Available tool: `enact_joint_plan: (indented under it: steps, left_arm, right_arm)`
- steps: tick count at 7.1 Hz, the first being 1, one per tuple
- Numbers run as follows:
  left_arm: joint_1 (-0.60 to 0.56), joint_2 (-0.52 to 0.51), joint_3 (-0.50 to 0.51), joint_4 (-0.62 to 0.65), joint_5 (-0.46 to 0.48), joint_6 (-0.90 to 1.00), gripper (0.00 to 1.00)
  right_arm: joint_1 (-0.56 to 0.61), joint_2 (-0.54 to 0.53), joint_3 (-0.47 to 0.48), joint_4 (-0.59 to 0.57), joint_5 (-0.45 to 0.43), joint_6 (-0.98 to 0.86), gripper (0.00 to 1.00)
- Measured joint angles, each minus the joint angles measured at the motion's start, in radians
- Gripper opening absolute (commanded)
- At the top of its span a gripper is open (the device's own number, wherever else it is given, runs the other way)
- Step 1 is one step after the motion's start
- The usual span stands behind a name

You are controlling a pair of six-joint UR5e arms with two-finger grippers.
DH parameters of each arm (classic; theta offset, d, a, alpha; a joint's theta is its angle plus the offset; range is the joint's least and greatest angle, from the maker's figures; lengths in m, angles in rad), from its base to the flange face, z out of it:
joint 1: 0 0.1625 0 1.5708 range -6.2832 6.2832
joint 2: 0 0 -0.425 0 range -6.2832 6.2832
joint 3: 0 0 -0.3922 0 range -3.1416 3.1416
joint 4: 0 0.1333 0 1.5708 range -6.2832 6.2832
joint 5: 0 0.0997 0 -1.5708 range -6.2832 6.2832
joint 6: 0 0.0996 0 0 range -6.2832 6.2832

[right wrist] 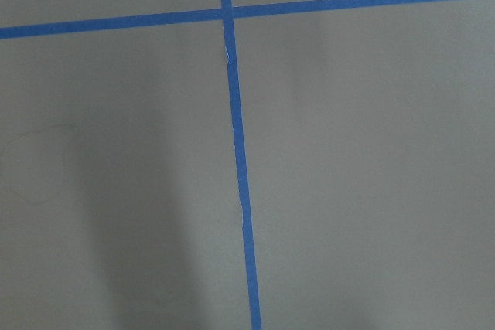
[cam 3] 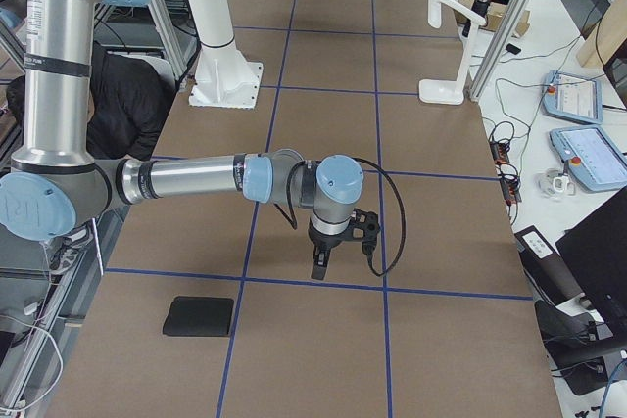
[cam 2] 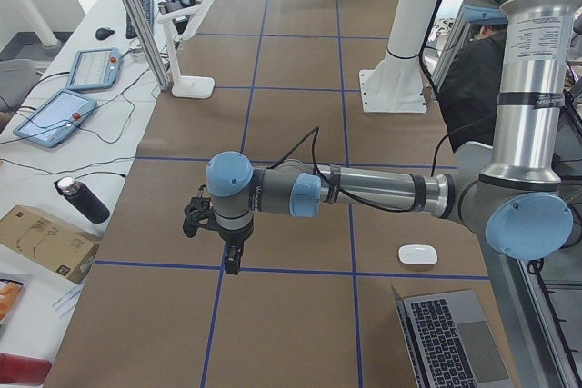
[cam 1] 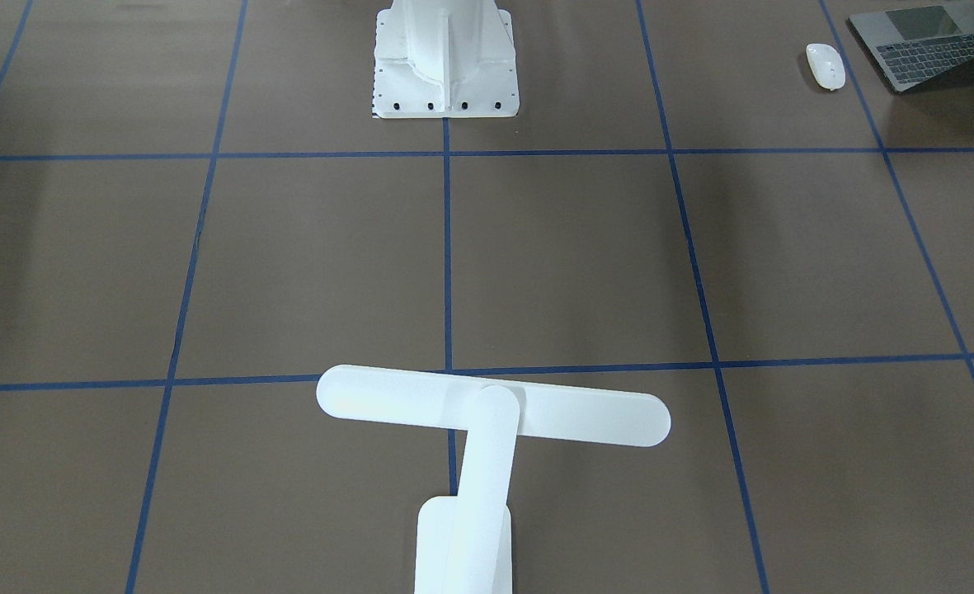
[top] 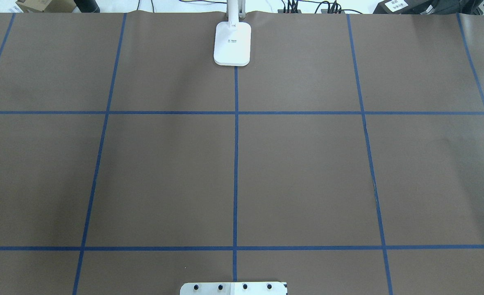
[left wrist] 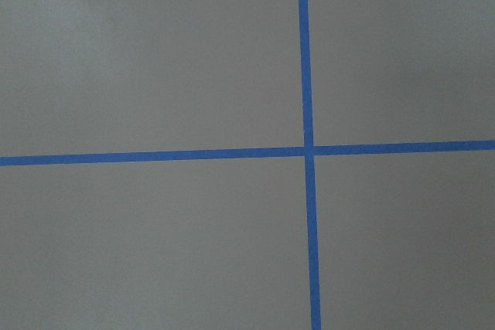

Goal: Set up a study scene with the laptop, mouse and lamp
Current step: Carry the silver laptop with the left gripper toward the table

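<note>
White lamp at 6 o'clock, front-facing, bar head spanning 9-to-3; mouse, laptop at 1 o'clock. Exterior left: left gripper, opening unreadable, mouse at its 3 o'clock. Exterior right: right gripper, likewise unreadable, lamp at its 1 o'clock.

The bench is showing a matt brown paper cover, faintly creased, crossed by smooth blue tape. The lamp is looking like smooth, softly matt white plastic. Well apart from the left gripper jaws, the mouse is gleaming glossy white beside the laptop, which is showing matt grey metal and black keys.
</note>
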Motion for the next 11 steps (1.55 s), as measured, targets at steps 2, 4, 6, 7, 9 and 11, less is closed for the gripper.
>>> enact_joint_plan:
  steps: [2,4,6,7,9,11]
  left_arm:
    - [0.011,0.005,0.0,0.0,0.0,0.0,1.0]
    - [0.021,0.006,0.0,0.0,0.0,0.0,1.0]
    - [0.022,0.005,0.0,-0.004,0.002,0.003,0.99]
    - [0.023,0.005,0.0,-0.009,0.001,0.007,0.99]
    - [0.024,0.007,0.013,-0.015,0.0,0.008,1.0]
    - [0.024,0.014,0.018,-0.018,-0.016,-0.001,1.0]
  right_arm:
    - [0.0,0.001,0.0,0.0,0.0,0.0,0.99]
    - [0.0,0.001,0.0,0.0,0.001,0.0,0.99]
    - [0.0,0.001,0.0,0.005,0.001,-0.002,0.99]
    - [0.0,-0.001,0.0,0.016,0.0,-0.001,0.99]
    - [0.0,-0.004,0.0,0.026,-0.001,0.005,0.99]
    - [0.0,0.002,0.002,0.027,0.001,0.008,0.99]
